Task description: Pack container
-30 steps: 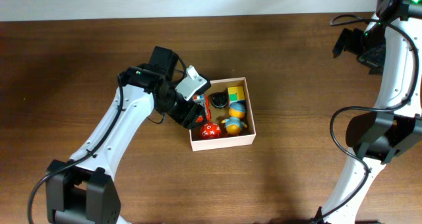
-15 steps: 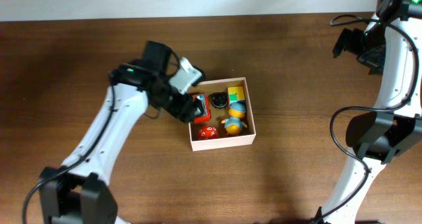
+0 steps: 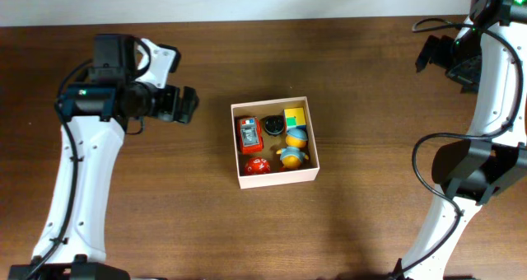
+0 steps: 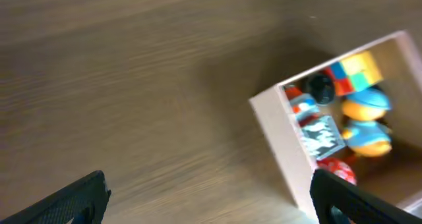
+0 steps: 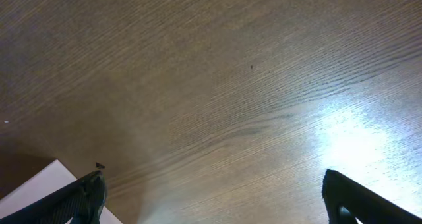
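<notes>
Both hands released, box apart on the bench

The box (image 3: 278,179) sits mid-bench (image 3: 247,239), square to its edges, with small toys (image 3: 290,156) filling its upper part and bare floor along its near wall. Bare wood lies on all four sides of it. The left hand (image 3: 191,105) hangs to its left, well apart, fingers spread wide and gripping nothing. The right hand (image 5: 212,188) is at the far right corner, fingers likewise spread, over bare wood.

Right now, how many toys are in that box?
5: red-white toy at left, black round piece top middle, yellow-green block top right, one orange-blue toy below it, red ball bottom left. More may hide underneath.
</notes>
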